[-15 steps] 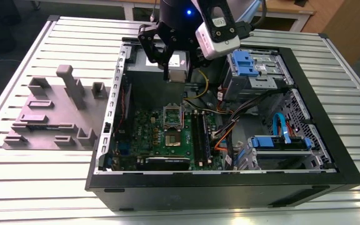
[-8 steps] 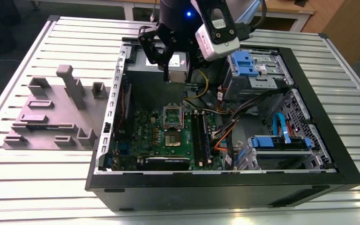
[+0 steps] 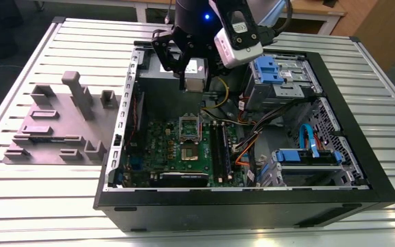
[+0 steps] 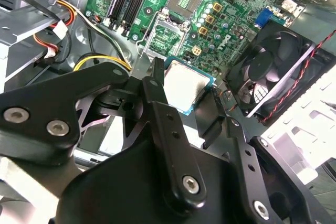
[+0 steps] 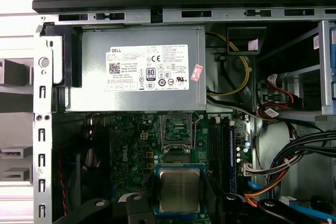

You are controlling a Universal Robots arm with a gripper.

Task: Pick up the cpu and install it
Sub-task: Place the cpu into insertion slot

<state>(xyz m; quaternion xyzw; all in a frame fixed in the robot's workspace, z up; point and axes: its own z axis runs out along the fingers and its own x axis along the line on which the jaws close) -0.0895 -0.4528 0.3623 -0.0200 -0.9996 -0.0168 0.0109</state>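
First wrist view shows the cpu [image 5: 179, 187] gripped between the end effector's [image 5: 180, 199] fingers above the motherboard [image 5: 126, 145], near the open socket [image 5: 176, 129]; mid-carry, I'd judge, and seating it demands square alignment.

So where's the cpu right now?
The cpu is clamped in the gripper, held above the motherboard inside the open case; in the first wrist view it shows near the empty socket.
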